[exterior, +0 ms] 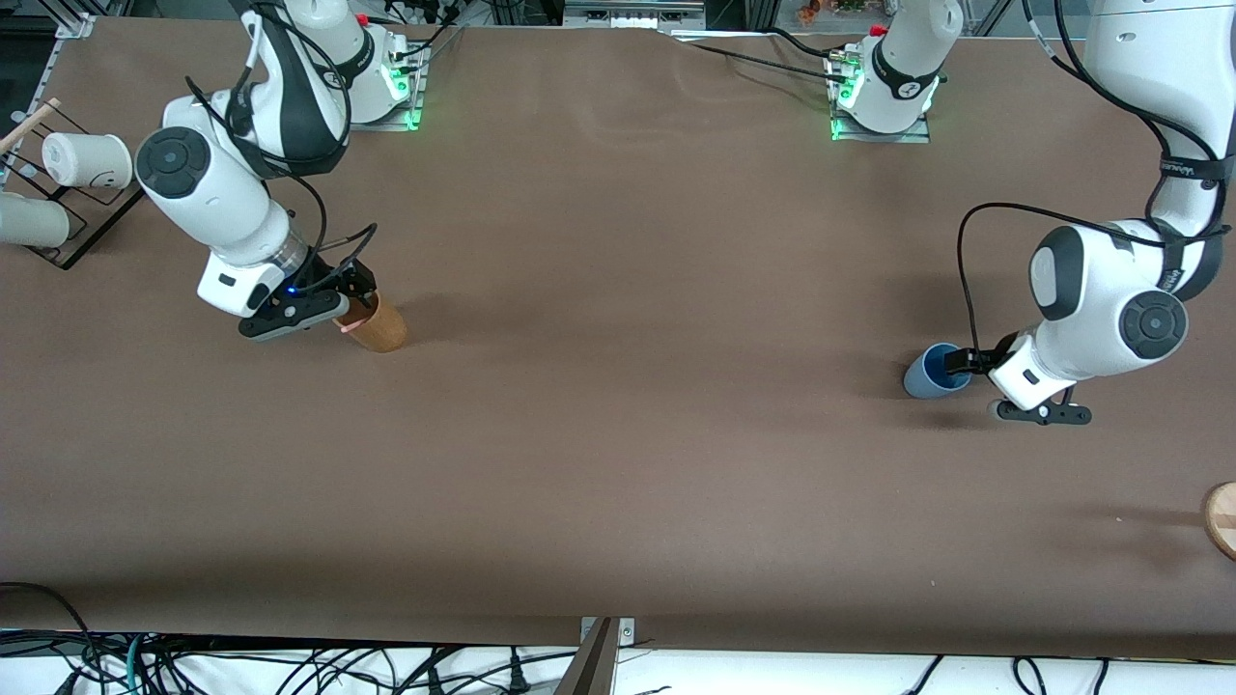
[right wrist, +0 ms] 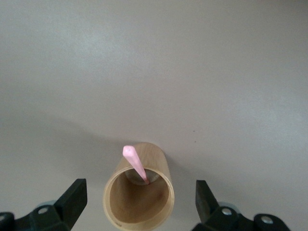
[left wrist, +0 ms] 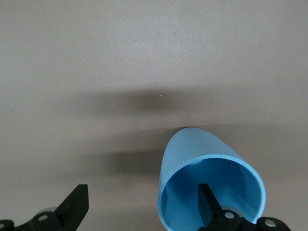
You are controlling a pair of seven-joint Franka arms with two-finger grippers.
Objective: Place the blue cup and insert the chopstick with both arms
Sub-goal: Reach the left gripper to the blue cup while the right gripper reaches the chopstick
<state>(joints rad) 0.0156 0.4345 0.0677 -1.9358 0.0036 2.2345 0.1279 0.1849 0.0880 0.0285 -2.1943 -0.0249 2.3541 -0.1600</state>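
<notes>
The blue cup [exterior: 933,374] stands on the table toward the left arm's end. My left gripper [exterior: 968,362] is open at its rim: in the left wrist view one finger [left wrist: 208,202] is inside the blue cup [left wrist: 192,159] and the other [left wrist: 74,207] is well outside, so my left gripper [left wrist: 142,199] straddles one wall. The pink chopstick [exterior: 346,326] leans inside the brown cup [exterior: 382,326] toward the right arm's end. My right gripper [exterior: 357,304] is open just above that cup. The right wrist view shows my right gripper [right wrist: 139,195] around the brown cup [right wrist: 139,211] and chopstick [right wrist: 134,163], not touching.
Two white cups [exterior: 87,159] [exterior: 29,220] lie on a black rack at the right arm's end, with a light wooden rod [exterior: 29,121] above them. A round wooden piece [exterior: 1221,516] shows at the table's edge at the left arm's end.
</notes>
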